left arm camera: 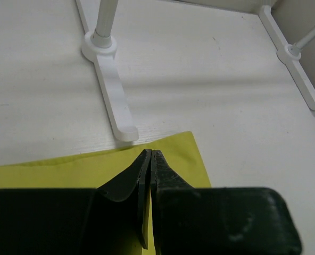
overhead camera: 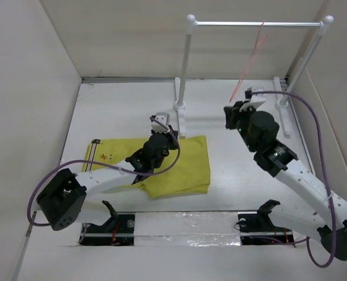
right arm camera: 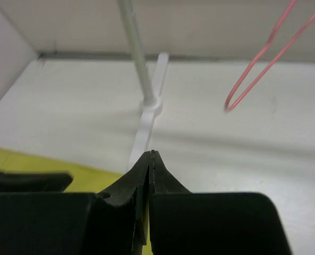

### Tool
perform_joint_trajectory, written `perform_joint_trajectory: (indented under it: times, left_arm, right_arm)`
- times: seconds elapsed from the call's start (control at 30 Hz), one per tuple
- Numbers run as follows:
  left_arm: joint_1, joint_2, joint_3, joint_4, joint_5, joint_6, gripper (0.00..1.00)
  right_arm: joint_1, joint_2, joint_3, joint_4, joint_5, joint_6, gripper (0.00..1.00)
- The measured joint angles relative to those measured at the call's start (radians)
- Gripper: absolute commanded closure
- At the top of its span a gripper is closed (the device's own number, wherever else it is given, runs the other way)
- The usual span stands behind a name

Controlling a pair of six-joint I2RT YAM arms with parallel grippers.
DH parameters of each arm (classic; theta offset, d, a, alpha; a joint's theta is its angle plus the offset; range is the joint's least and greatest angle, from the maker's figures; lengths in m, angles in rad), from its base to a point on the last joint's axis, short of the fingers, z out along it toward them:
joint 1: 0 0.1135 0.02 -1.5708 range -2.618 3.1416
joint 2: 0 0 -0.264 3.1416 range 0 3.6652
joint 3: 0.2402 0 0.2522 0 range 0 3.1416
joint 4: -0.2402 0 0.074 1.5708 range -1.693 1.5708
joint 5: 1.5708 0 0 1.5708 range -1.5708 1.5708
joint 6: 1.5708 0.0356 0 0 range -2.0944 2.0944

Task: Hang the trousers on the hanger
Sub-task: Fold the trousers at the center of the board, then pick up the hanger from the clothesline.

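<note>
Trousers (overhead camera: 188, 167): mustard-yellow cloth, folded into a flat, roughly rectangular pile on the table (overhead camera: 121, 105), centre-left of the top frame. There's a white-and-dark stripe along its left edge, and the lower right corner is a bit rumpled. The left arm reaches over the pile and covers the middle.

Hanger (overhead camera: 251, 63): thin pinkish-red wire, hooked on the rail (overhead camera: 255, 24) bar at the upper right. It hangs tilted, lower end toward the frame centre, and is well apart from the trousers. In the right wrist view its rounded lower corner (right arm camera: 251, 79) sits upper right, off the table.

Left gripper (left arm camera: 150, 154): jaws pressed together, tips over the far edge of the yellow cloth, near the rail's foot (left arm camera: 115, 101). Nothing is visibly pinched, and I can't tell whether the tips touch the fabric.

Right gripper (right arm camera: 152, 154): jaws pressed together and empty, below the hanger's lower end in the top frame. Yellow cloth is at the lower left of its view.
</note>
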Motion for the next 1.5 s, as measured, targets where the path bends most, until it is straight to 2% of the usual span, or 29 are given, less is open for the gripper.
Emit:
perform_joint_trajectory:
  times: [0.13, 0.17, 0.2, 0.23, 0.27, 0.3, 0.37, 0.47, 0.53, 0.57, 0.6, 0.67, 0.7, 0.77, 0.9, 1.07, 1.13, 1.17, 1.27, 1.5]
  left_arm:
    - [-0.002, -0.051, -0.058, 0.069, -0.016, 0.074, 1.00]
    - [-0.002, -0.064, -0.070, 0.076, -0.016, 0.087, 1.00]
    - [-0.002, -0.073, -0.076, 0.080, -0.016, 0.098, 1.00]
    - [-0.004, -0.077, -0.077, 0.085, -0.016, 0.106, 1.00]
    - [-0.006, -0.080, -0.077, 0.092, -0.014, 0.111, 0.94]
    - [-0.007, -0.081, -0.077, 0.097, -0.011, 0.116, 0.90]
    - [-0.013, -0.082, -0.077, 0.106, -0.003, 0.122, 0.79]
    - [-0.020, -0.082, -0.077, 0.108, 0.008, 0.126, 0.74]
    - [-0.021, -0.082, -0.077, 0.108, 0.016, 0.126, 0.74]
    - [-0.021, -0.082, -0.078, 0.109, 0.019, 0.126, 0.74]
    - [-0.021, -0.083, -0.079, 0.110, 0.021, 0.126, 0.74]
    - [-0.021, -0.084, -0.083, 0.111, 0.023, 0.126, 0.74]
    - [-0.021, -0.084, -0.083, 0.109, 0.023, 0.126, 0.74]
    - [-0.021, -0.087, -0.085, 0.110, 0.026, 0.126, 0.74]
    - [-0.021, -0.094, -0.090, 0.115, 0.027, 0.126, 0.75]
    - [-0.021, -0.094, -0.090, 0.116, 0.035, 0.126, 0.74]
    - [-0.021, -0.095, -0.090, 0.116, 0.039, 0.126, 0.67]
    - [-0.021, -0.095, -0.090, 0.116, 0.043, 0.126, 0.57]
    - [-0.021, -0.100, -0.096, 0.124, 0.050, 0.124, 0.49]
    - [-0.021, -0.103, -0.098, 0.124, 0.080, 0.122, 0.48]
  right_arm:
    - [-0.106, 0.102, 0.225, 0.003, 0.070, -0.101, 1.00]
    - [-0.137, 0.138, 0.279, 0.005, 0.089, -0.120, 0.93]
    - [-0.169, 0.178, 0.332, 0.000, 0.106, -0.134, 0.63]
    - [-0.205, 0.219, 0.384, -0.002, 0.121, -0.143, 0.47]
    - [-0.243, 0.261, 0.431, -0.003, 0.127, -0.157, 0.33]
    - [-0.280, 0.301, 0.474, -0.009, 0.126, -0.165, 0.21]
    - [-0.354, 0.382, 0.550, -0.025, 0.107, -0.175, 0.19]
    - [-0.435, 0.491, 0.621, -0.044, 0.054, -0.173, 0.20]
    - [-0.461, 0.551, 0.653, -0.068, 0.025, -0.175, 0.26]
    - [-0.466, 0.582, 0.669, -0.082, 0.013, -0.175, 0.33]
    - [-0.467, 0.609, 0.681, -0.090, 0.002, -0.177, 0.45]
    - [-0.469, 0.645, 0.684, -0.099, -0.022, -0.177, 0.52]
    - [-0.470, 0.657, 0.683, -0.104, -0.029, -0.175, 0.66]
    - [-0.475, 0.665, 0.676, -0.110, -0.050, -0.174, 0.74]
    - [-0.505, 0.645, 0.656, -0.105, -0.076, -0.166, 0.99]
    - [-0.525, 0.609, 0.628, -0.086, -0.100, -0.162, 1.00]
    - [-0.525, 0.591, 0.615, -0.077, -0.108, -0.166, 1.00]
    - [-0.525, 0.583, 0.611, -0.074, -0.112, -0.169, 1.00]
    - [-0.526, 0.549, 0.605, -0.060, -0.122, -0.178, 1.00]
    - [-0.526, 0.396, 0.474, -0.004, -0.148, -0.175, 1.00]
